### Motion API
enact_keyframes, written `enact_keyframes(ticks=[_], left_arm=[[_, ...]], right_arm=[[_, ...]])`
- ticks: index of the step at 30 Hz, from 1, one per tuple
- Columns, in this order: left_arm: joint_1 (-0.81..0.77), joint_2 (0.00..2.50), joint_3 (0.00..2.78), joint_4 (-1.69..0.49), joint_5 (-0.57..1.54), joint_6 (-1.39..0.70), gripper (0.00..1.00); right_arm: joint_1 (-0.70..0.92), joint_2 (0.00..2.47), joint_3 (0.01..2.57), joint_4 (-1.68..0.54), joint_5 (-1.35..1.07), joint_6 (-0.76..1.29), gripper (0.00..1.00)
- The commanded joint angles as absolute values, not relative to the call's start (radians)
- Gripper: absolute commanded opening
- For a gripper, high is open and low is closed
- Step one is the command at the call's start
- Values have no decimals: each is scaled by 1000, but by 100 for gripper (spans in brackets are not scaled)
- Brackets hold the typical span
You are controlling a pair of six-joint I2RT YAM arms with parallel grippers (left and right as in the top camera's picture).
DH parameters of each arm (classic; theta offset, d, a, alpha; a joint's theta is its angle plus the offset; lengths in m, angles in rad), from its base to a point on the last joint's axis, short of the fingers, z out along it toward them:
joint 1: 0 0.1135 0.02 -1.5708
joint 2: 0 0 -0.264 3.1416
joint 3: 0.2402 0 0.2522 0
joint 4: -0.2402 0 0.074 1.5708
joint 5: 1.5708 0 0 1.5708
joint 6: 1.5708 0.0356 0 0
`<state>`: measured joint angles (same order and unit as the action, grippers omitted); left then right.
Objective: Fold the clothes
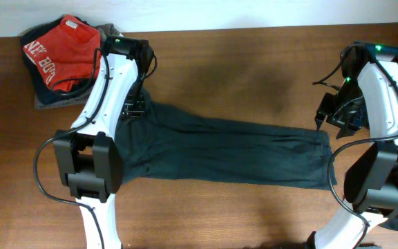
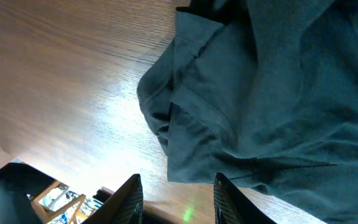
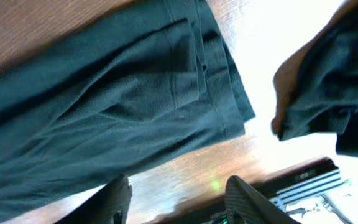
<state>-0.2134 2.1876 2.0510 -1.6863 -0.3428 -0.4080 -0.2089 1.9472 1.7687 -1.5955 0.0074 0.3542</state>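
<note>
Garment (image 1: 233, 152), dark and long, lies flat on the table (image 1: 240, 76), stretched between the two hands. Its one end sits directly ahead of the left gripper (image 2: 178, 183), its other end directly ahead of the right gripper (image 3: 179, 183). Left gripper: jaws partly apart, nothing between them, cloth edge just beyond the fingertips and bunched in small folds there. Right gripper: jaws wider apart, likewise empty, with the layered hem just ahead and lying square. Neither hand has hold of anything. A pile (image 1: 61, 59) of other clothes, red piece uppermost, rests behind the left arm, well apart from the work. A second dark cloth (image 3: 328, 106) lies off to one side of the right gripper, clear of the garment. Assessment: the stacked edges at the right end suggest the lengthwise fold is laid and the piece is set out for the cross fold. Next move, in my judgement, calls for one hand to close on all layers at its own end and carry that end over to the other. The rumpled left end wants smoothing first.
</note>
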Motion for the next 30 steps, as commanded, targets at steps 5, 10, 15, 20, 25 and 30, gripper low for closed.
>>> enact_keyframes(ticks=[5, 10, 15, 20, 25, 30], left_arm=[[-207, 2173, 2046, -1659, -189, -374, 39], [-215, 2175, 2007, -1582, -81, -319, 87], [-216, 2175, 1887, -1504, 4, -320, 94], [-216, 2175, 1720, -1414, 12, -374, 93], [-213, 2175, 1602, -1338, 12, -389, 92], [-213, 2175, 1536, -1261, 12, -408, 89]], right_arm=[[-197, 1927, 1763, -1602, -121, 296, 54], [-102, 1927, 1763, -1553, -189, 221, 55], [27, 1927, 1752, -1458, -199, 257, 62], [114, 1932, 1700, -1357, -183, 427, 63], [123, 1935, 1614, -1264, -197, 564, 63], [123, 1935, 1522, -1193, -207, 567, 63]])
